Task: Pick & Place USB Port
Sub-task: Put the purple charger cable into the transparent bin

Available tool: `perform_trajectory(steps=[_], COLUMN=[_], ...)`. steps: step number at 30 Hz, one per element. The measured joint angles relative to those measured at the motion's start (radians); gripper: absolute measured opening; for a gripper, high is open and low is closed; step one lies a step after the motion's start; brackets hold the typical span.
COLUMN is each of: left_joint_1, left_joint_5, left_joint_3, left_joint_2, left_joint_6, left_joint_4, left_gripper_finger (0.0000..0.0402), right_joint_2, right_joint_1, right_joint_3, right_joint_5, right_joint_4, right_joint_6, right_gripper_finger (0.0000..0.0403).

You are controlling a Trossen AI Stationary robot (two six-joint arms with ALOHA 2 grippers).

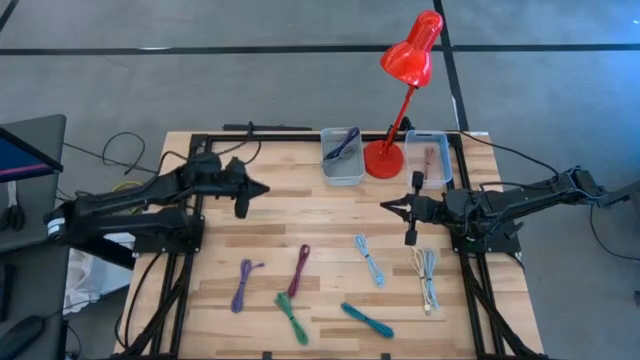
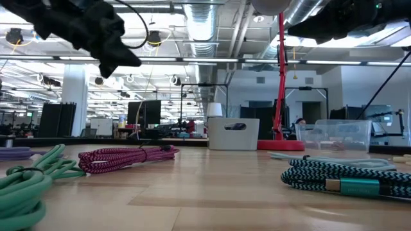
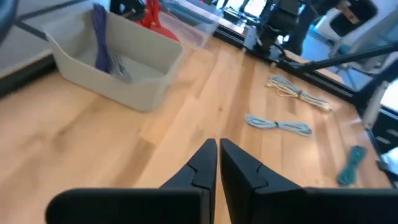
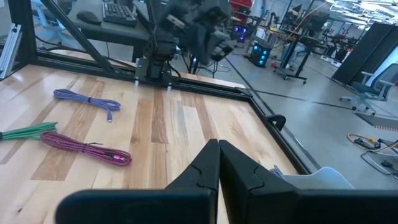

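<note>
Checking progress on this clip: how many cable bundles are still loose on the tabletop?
7: purple cable, maroon cable, green cable, teal cable, light blue cable, cream cable, and another light blue cable. Another lies inside the grey bin.

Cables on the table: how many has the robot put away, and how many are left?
One dark cable lies in the grey bin. The left end effector and right end effector are both shut and hold nothing. Seven cables still lie on the table, among them the magenta cable.
</note>
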Motion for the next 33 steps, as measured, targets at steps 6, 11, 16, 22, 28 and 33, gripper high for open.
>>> perform_trajectory(steps=[6,11,16,22,28,33], left_joint_1=[-0.091,-0.158,-0.22,-0.297,-0.378,-0.447], left_joint_5=[0.008,0.007,0.014,0.012,-0.007,0.001], left_joint_3=[-0.025,-0.025,-0.025,-0.025,-0.028,-0.054], left_joint_2=[-0.036,-0.035,-0.035,-0.027,0.068,0.204], left_joint_6=[-0.077,-0.156,-0.284,-0.515,-0.648,-0.751], left_joint_4=[-0.156,-0.223,-0.284,-0.453,-0.488,-0.489], left_gripper_finger=[0.0019,0.0019,0.0019,0.0019,0.0021,0.0051], right_joint_2=[0.0,0.0,0.0,0.0,0.0,0.0], right_joint_1=[0.0,0.0,0.0,0.0,0.0,0.0], right_joint_3=[0.0,0.0,0.0,0.0,0.0,0.0], right_joint_5=[0.0,0.0,0.0,0.0,0.0,0.0], right_joint_4=[0.001,0.001,0.001,0.002,0.003,0.003], right_joint_6=[0.0,0.0,0.0,0.0,0.0,0.001], right_gripper_finger=[0.0001,0.0001,0.0001,0.0001,0.0001,0.0001])
